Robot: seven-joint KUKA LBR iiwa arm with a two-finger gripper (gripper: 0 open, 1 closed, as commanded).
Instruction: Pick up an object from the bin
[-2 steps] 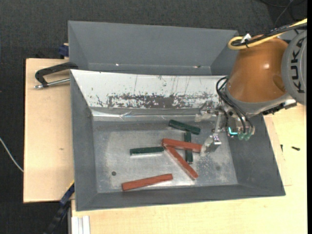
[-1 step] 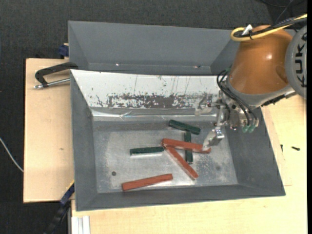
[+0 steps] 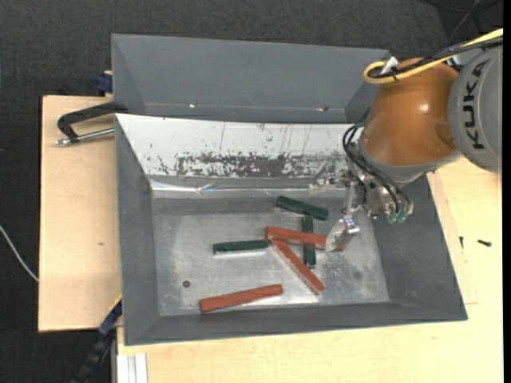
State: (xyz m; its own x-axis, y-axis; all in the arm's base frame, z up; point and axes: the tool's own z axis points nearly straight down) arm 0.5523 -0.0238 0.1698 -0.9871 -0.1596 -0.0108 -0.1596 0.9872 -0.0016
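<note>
Red stick [image 3: 294, 234], long and slim, right end beside hand [image 3: 343, 236]

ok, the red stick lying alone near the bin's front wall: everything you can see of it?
The red stick is a long, slim, straight bar, matte brick-red, seemingly whole. It lies flat on the bin floor near the front wall, almost left-right, right end tilted slightly toward the back. Nothing touches it; the crossed heap of sticks lies apart, by the pincer.
</note>
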